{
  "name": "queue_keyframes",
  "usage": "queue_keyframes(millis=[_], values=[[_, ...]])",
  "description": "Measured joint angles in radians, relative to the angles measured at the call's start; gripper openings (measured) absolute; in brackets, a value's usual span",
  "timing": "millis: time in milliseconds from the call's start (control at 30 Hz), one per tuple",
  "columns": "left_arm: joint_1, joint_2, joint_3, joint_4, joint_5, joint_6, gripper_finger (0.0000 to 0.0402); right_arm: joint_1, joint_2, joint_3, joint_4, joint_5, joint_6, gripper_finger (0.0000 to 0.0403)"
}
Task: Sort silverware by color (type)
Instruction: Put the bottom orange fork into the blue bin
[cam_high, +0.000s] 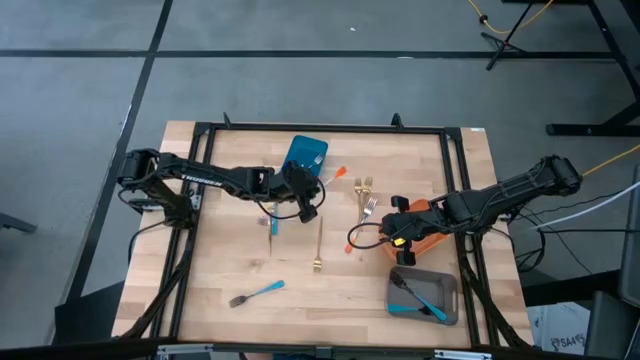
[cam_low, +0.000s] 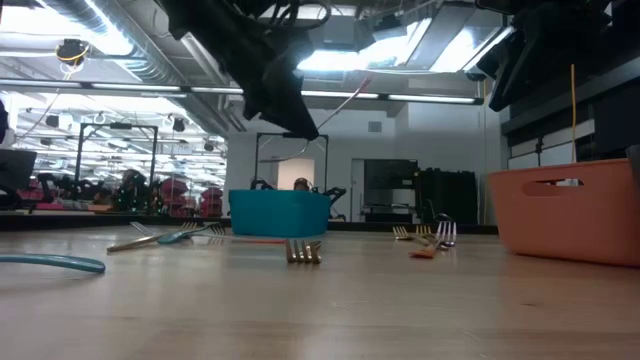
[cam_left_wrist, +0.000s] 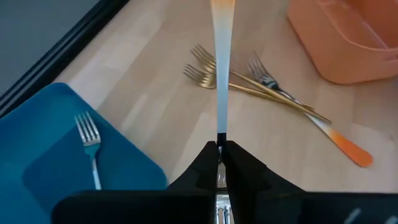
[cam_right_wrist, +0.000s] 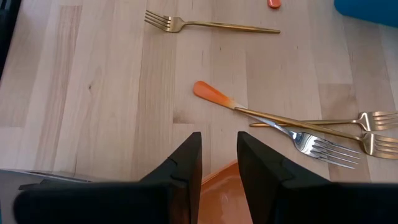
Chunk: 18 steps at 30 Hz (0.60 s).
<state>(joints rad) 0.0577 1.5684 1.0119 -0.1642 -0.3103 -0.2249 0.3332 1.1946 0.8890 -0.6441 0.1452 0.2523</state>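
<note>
My left gripper (cam_high: 308, 198) hovers just right of the blue container (cam_high: 305, 155), shut on an orange-handled fork (cam_high: 335, 175). The blue container holds one silver fork (cam_left_wrist: 90, 140). Two gold forks and an orange-handled fork (cam_right_wrist: 249, 113) lie crossed at mid-table (cam_high: 366, 195). Another gold fork (cam_high: 318, 245) and two blue-handled forks (cam_high: 256, 293) lie flat toward the near left. My right gripper (cam_right_wrist: 219, 163) is open with nothing between its fingers, above the orange container's (cam_high: 428, 238) left edge. My left gripper pinches the fork's pale metal shaft (cam_left_wrist: 221, 138) between its two fingertips, toward the tine end. The fingers lie along the fork. The handle juts straight out past them, its orange end (cam_left_wrist: 222, 5) farthest away. The fork is lifted clear of the table.
A grey container (cam_high: 422, 296) with blue-handled forks stands at the near right, in front of the orange container. A black frame (cam_high: 320, 128) borders the table. Bare wood lies between the two arms near the front edge.
</note>
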Motion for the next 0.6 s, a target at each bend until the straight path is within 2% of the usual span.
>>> queue_keyframes(millis=[367, 600], values=[[0.034, 0.000, 0.000, 0.023, 0.045, 0.000, 0.0011, 0.000, 0.000, 0.000, 0.000, 0.005, 0.000, 0.0092], [-0.001, 0.000, 0.000, 0.245, 0.123, -0.001, 0.0011, 0.000, 0.000, 0.000, 0.000, 0.005, 0.000, 0.0092]])
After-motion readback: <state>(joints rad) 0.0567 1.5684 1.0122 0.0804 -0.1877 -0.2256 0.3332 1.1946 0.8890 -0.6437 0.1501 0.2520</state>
